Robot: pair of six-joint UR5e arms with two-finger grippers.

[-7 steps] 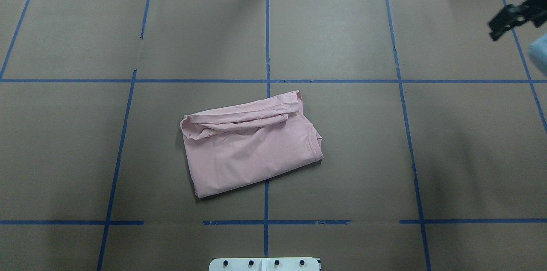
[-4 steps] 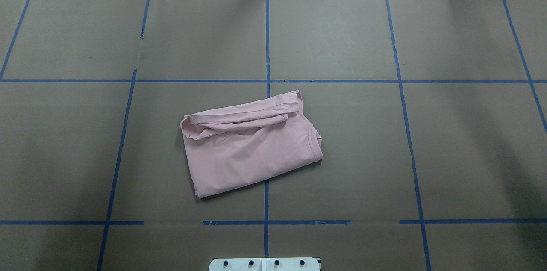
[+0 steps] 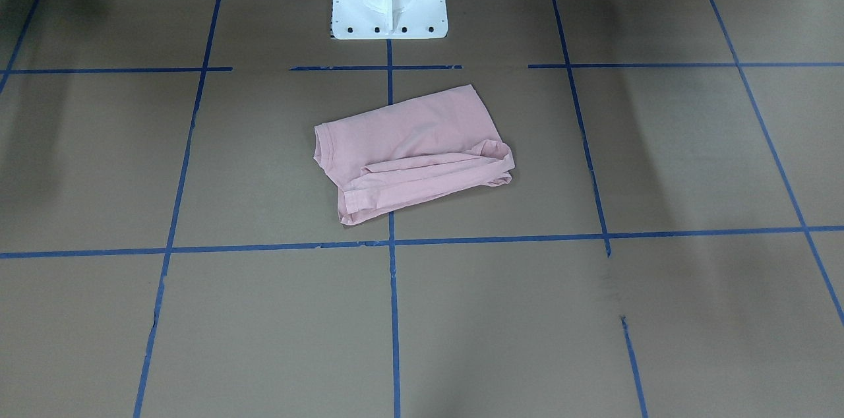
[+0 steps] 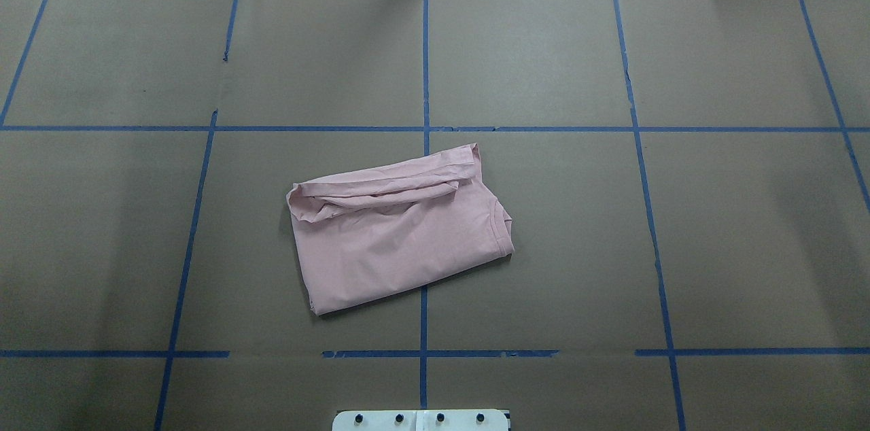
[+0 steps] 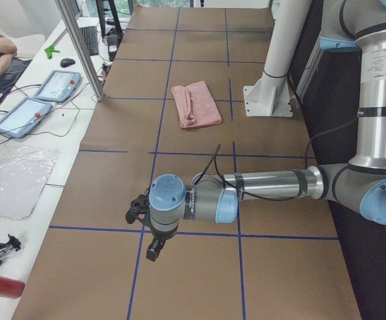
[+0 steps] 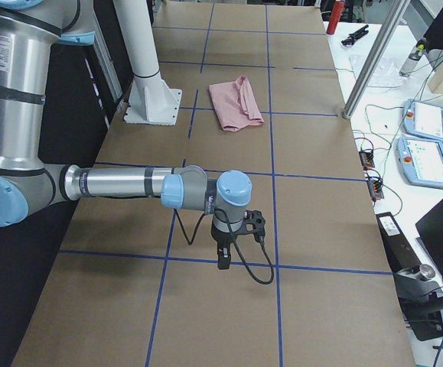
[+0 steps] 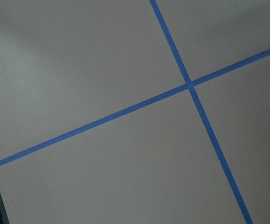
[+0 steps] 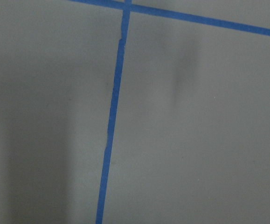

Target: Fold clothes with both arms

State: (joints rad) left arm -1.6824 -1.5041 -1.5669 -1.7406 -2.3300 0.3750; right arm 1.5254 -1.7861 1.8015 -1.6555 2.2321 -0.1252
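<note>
Left hand (image 5: 154, 248) and right hand (image 6: 223, 256), whether spread or pressed together I cannot tell, hang well apart from the light, limp T-shirt (image 4: 394, 240), probably best pinched at its hemmed corners.

Overhead and front views oppose — both share the T-shirt (image 4: 401, 240); wrist cameras hug tabletop (image 7: 79, 70).

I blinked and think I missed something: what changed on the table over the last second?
The right gripper, a second ago at the overhead view's upper right edge, withdrew past that edge and out of that view. Nothing was gripped or released. The folded pink T-shirt lies just as it did, same spot and creases.
</note>
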